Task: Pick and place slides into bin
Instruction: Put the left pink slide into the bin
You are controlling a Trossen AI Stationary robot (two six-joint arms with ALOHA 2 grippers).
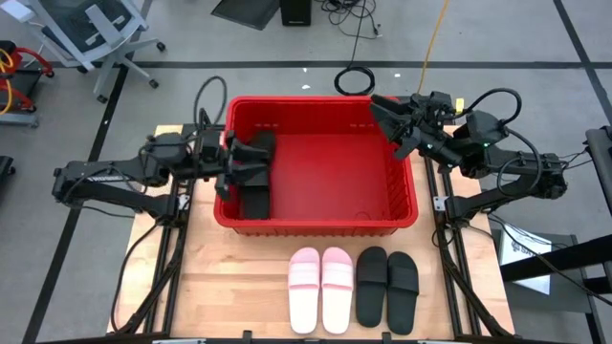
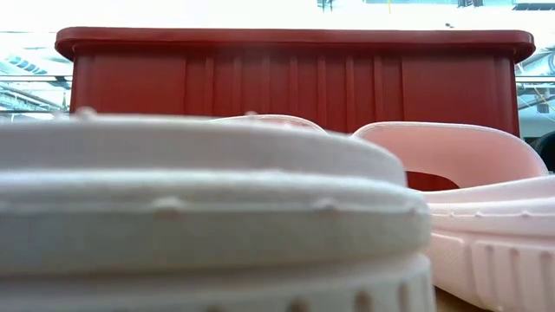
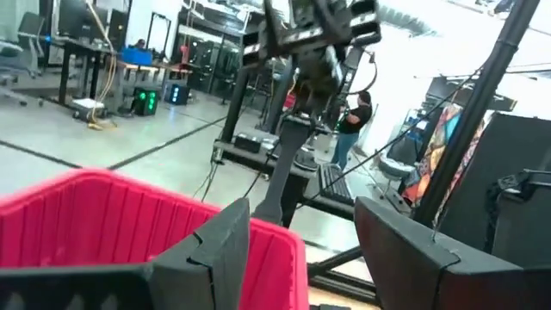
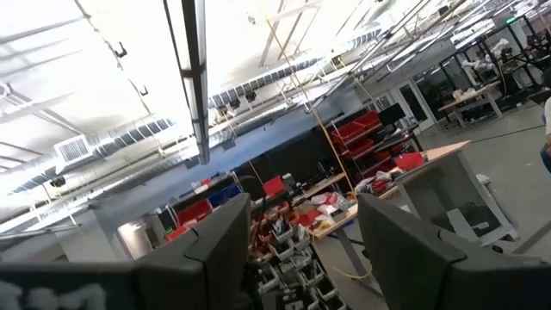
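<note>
The red bin [image 1: 316, 99] stands mid-table; it also shows in the low view [image 2: 295, 39] and the left wrist view [image 3: 103, 185]. A black slide [image 1: 254, 201] lies on the bin's floor at its left near corner, partly under my left gripper. My left gripper [image 1: 266, 158] [image 3: 301, 207] is open and empty over the bin's left side. My right gripper [image 1: 387, 124] [image 4: 301, 202] is open and empty over the bin's far right corner, tipped upward. Two pink slides [image 1: 320, 277] [image 2: 260, 225] and two black slides [image 1: 387, 282] lie side by side, soles down, on the table near its front edge.
The bin fills the table's middle, and the four slides lie between it and the near edge. Bare wooden tabletop [image 1: 229, 277] lies left of the pink slides. Cables and chairs are on the floor beyond the table; a person [image 3: 351, 120] stands in the room.
</note>
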